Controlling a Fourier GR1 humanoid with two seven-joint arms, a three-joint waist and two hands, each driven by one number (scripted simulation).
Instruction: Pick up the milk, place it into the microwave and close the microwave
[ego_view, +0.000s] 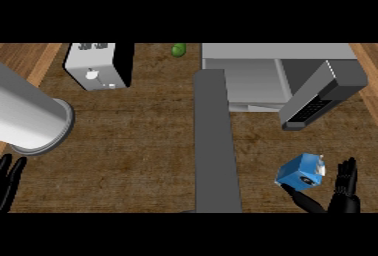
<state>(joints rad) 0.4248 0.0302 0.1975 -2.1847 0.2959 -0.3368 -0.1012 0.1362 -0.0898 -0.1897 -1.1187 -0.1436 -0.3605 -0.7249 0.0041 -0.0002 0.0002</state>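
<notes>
Here, at the near right, the right hand (341, 186) is bracketing the blue milk carton (301, 172): the thumb is reaching under the carton's near edge while the straight fingers are standing just right of it, so the hand is spread wide and not yet curling round anything. The carton is sitting on the wooden counter (133, 150), tilted in view, its long axis running from near left to far right, with the pale top end pointing far right towards the microwave. At the near left edge the left hand (10, 180) is resting open, fingers up.

The risk, as I judge it, is lying in that slanted pose: if the fingers close off centre, the carton may be twisting or sliding out rather than lifting. Further off, the microwave door (322, 95) is standing open, jutting out to the left of the route to the microwave (255, 80), so a carried carton could be clipping its edge. A toaster (98, 65) and a green object (179, 49) are standing far left, well apart.
</notes>
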